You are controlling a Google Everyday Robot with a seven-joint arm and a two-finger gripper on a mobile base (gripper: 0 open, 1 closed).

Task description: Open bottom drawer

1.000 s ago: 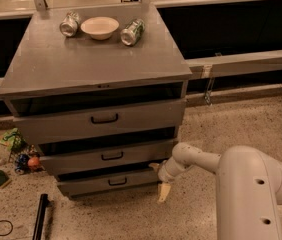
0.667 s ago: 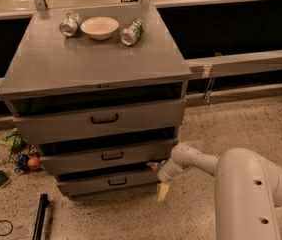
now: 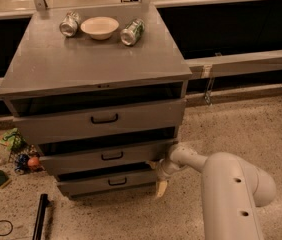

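A grey cabinet (image 3: 56,69) with three drawers stands on a speckled floor (image 3: 251,129), seen from above and in front; on its flat top sit a pale bowl (image 3: 100,27) and two cans lying on their sides, a silver can (image 3: 69,24) just left of the bowl and a green can (image 3: 132,32) just right of it.

The top drawer (image 3: 61,126) has a tall front and a black bar handle; the middle drawer (image 3: 76,160) lies below it; the bottom drawer (image 3: 86,184) is the lowest, close to the floor, with a shallow grey front and a small black handle (image 3: 117,181) at its centre; a dark gap shows above each drawer front.

A thick white arm (image 3: 231,189) reaches in from the lower right; its gripper (image 3: 161,184) is at the right end of the bottom drawer's front, down by the cabinet's lower right corner, well apart from the handle; a cream-coloured part of it points down towards the floor; the gripper is spread open.

Left of the cabinet, small coloured clutter (image 3: 18,156) lies on the floor; a black bar (image 3: 41,216) lies nearer the bottom edge.
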